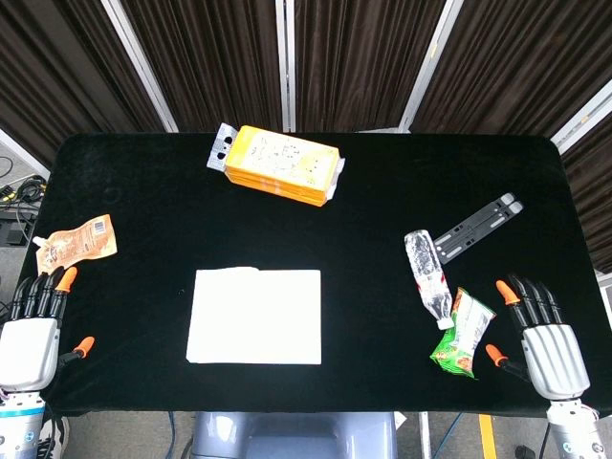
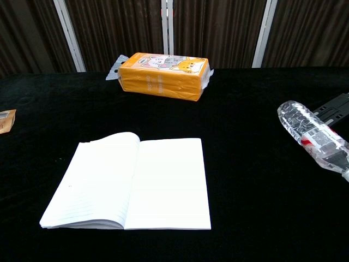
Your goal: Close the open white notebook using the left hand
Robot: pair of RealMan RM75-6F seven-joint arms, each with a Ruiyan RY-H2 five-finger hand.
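From the head view we are seeing the white notebook (image 1: pixel 254 316) lying open and flat near the front middle of the black table (image 1: pixel 143 172), with the left hand (image 1: pixel 31 337) resting at the front left edge, well apart from it, fingers apart and straight, holding nothing. The right hand (image 1: pixel 543 337) is sitting at the front right edge, likewise spread and empty. We are judging the risks: the thin pages may be sliding on the cloth instead of lifting if the fingers push flat against the edge, and only a few leaves may be turning rather than the whole left half. The hand crossing in may also be brushing the orange packet (image 1: pixel 76 242) near it. We are counting one notebook, one orange tissue box (image 1: pixel 277 164), one water bottle (image 1: pixel 426 274), one green snack bag (image 1: pixel 461 335), one folding stand (image 1: pixel 475 224), one packet. From the chest view we are seeing one notebook (image 2: pixel 131 184), its left page curling up slightly near the spine, one tissue box (image 2: pixel 163 75), one bottle (image 2: pixel 316 137); neither hand is showing here.
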